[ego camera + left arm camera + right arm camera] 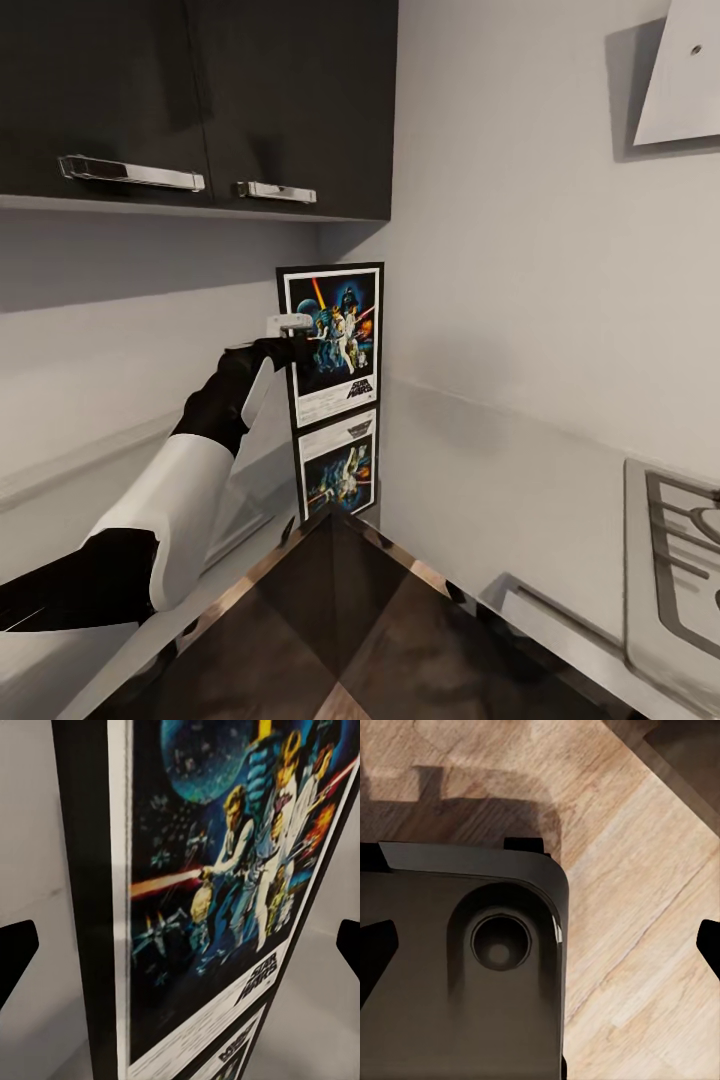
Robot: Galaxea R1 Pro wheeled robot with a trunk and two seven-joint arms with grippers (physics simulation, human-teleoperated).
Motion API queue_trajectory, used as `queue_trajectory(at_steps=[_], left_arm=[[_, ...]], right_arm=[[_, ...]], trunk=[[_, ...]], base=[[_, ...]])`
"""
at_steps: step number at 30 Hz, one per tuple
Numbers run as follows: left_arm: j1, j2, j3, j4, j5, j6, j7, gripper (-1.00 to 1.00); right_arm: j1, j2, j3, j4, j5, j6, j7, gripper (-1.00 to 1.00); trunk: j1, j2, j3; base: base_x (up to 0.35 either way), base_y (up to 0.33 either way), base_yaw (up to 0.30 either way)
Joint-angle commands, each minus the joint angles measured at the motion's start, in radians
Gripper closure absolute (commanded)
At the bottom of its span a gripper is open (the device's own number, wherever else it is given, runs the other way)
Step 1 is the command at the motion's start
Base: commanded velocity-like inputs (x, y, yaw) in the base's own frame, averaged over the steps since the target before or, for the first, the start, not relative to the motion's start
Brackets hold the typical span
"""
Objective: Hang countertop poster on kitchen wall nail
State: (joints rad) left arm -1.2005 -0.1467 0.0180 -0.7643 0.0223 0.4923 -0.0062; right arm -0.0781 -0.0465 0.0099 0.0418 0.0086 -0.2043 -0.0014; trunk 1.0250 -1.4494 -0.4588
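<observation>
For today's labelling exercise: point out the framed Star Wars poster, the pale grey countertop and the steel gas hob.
Black-framed Star Wars poster (pixel 335 345): head view, on its printed figures.
Smooth pale grey countertop (pixel 480 480): head view, bare surface right of the poster.
Steel gas hob (pixel 672 590): head view, on its metal plate.

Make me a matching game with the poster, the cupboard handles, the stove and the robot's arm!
Things:
1. poster
2. cupboard handles
3. stove
4. left arm

Descriptions:
A. shiny metal bars on dark doors, up high
B. steel, at the right edge of the head view
C. white and black, reaching toward the corner
D. upright in the corner of the pale walls, mirrored in the countertop

Pairs: 1-D, 2-A, 3-B, 4-C
</observation>
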Motion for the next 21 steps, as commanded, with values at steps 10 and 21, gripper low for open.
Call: queue_trajectory(at_steps=[10, 21], left_arm=[[-0.001, -0.001, 0.002, -0.001, 0.002, 0.005, 0.0, -1.0], [-0.001, -0.001, 0.002, -0.001, 0.002, 0.005, 0.0, -1.0]], right_arm=[[-0.002, -0.001, 0.001, 0.004, 0.002, -0.008, 0.001, -1.0], [-0.002, -0.001, 0.001, 0.004, 0.003, -0.007, 0.001, -1.0]], trunk=[[0.0, -0.001, -0.001], [0.0, -0.001, -0.001]], base=[[0.0, 0.0, 0.0], [0.138, 0.0, 0.0]])
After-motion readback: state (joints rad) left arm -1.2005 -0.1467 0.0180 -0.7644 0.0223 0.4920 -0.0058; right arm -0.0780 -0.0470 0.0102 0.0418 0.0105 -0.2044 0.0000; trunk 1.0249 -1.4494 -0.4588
